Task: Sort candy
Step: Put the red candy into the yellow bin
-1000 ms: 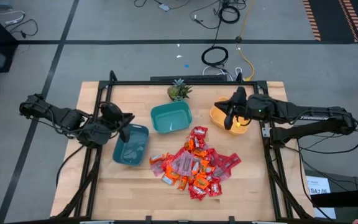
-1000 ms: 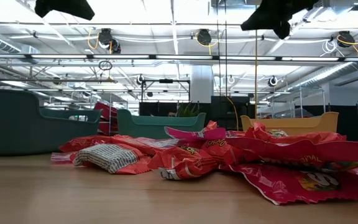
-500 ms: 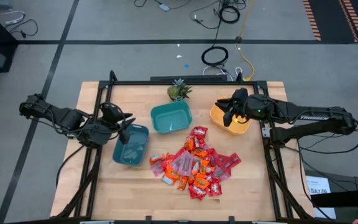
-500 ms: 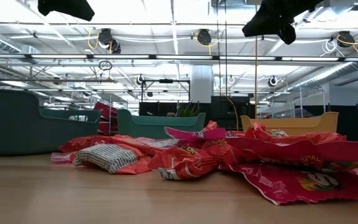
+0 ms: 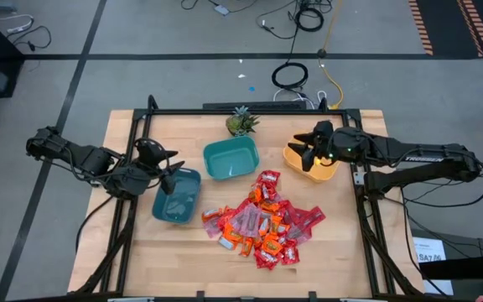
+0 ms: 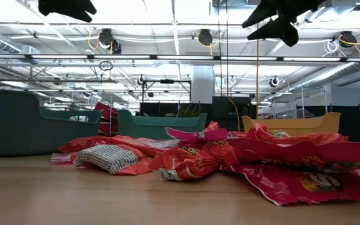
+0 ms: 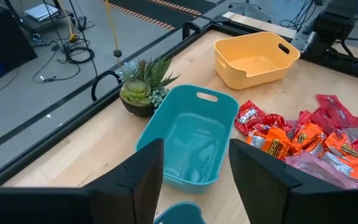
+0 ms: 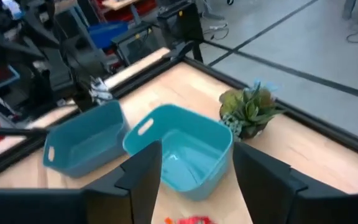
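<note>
A pale wooden table (image 5: 141,252) with a black metal frame fills the middle of the high view. Taking the table's centre as the dial and its far edge as twelve, the left dark robot arm (image 5: 74,158) reaches in from nine o'clock and the right dark robot arm (image 5: 418,158) from about two o'clock.

Next in size is the candy (image 5: 262,222), a loose heap of shiny red, orange and pink-purple wrapped pieces lying on the wood from the centre toward five o'clock, outside every bin.

A dark teal plastic bin (image 5: 177,195) sits at nine o'clock. A lighter teal plastic bin (image 5: 231,158) with a handle slot stands at about eleven o'clock, and a yellow-orange plastic bin (image 5: 296,158) at about two o'clock.

The left gripper (image 5: 171,170) hangs over the dark teal bin's far rim, fingers spread apart with nothing between them. The right gripper (image 5: 307,144) hangs over the yellow-orange bin, fingers likewise parted and holding nothing.

A small green pineapple-like plant (image 5: 241,122) in a dark pot stands at twelve o'clock, just beyond the lighter teal bin.
</note>
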Tool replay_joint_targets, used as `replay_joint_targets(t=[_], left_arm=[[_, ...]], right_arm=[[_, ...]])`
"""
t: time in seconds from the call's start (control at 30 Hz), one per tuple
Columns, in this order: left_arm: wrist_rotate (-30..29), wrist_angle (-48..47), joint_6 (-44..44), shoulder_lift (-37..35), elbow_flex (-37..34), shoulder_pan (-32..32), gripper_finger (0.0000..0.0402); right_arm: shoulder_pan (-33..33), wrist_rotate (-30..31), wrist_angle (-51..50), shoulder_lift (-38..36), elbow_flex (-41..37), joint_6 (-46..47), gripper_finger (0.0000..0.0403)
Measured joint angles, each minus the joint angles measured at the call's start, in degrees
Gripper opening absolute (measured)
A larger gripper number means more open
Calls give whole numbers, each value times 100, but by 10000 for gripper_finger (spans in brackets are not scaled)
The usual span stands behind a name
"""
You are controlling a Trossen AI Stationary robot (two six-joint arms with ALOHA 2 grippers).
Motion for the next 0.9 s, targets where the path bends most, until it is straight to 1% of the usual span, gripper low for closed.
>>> replay_joint_targets(t=[0.1, 0.27, 0.33, 0.4, 0.5, 0.77, 0.83, 0.9], left_arm=[[0, 28, -101, 0, 0, 0, 194], [1, 128, -144, 57, -2, 4, 193], [15, 124, -144, 128, -4, 2, 193], [15, 122, -144, 221, -4, 0, 193], [32, 103, -142, 391, -7, 0, 193], [109, 114, -149, 745, -7, 0, 193], [166, 117, -149, 779, -7, 0, 193], [170, 117, -149, 789, -7, 0, 193]], right_arm=[[0, -170, -261, 79, 11, -186, 191], [33, -789, -1705, 459, 9, -305, 188], [112, -860, -2119, 700, 4, -299, 188], [189, -862, -2213, 975, 4, -391, 188], [247, -857, -1954, 1417, 4, -638, 188], [216, -895, -370, 2546, 2, -642, 187], [216, -995, -208, 2781, 5, -640, 187], [216, -1010, -254, 3046, 82, -629, 187]])
